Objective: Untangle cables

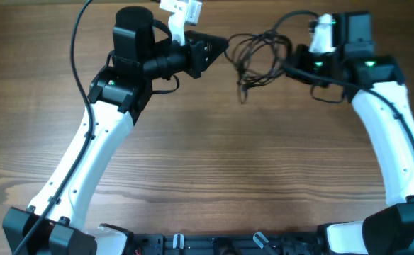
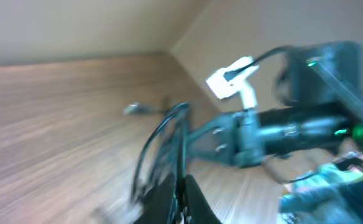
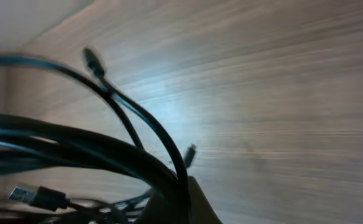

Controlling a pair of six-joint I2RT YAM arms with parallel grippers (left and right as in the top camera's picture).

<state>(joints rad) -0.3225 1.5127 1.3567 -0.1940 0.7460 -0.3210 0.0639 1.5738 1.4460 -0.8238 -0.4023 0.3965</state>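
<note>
Cables (image 1: 260, 55): a loose knot of v. thin black loops, hanging between the two pincers at the far side of the table (image 1: 207, 163), w/ one plug end (image 1: 243, 91) trailing off the near side of the bunch. We judge them v. light, soft & floppy, w/ no real stiffness. Strands should slide over each other but snag at the plugs, so gentle pulls, no yanking. Best hold, we think: a single strand just behind a plug. A pinch in the middle of the bunch would catch several loops at once.

Left pincer (image 1: 221, 48) meets the bundle's left edge. In its wrist view the tips (image 2: 180, 196) look narrow, closed just short of the cables, tho it's blurred. Right pincer (image 1: 292, 65) sits at the bundle's right edge. Its wrist view is filled w/ strands (image 3: 107, 149) & shows only one finger (image 3: 197, 200), but it's clamped.
</note>
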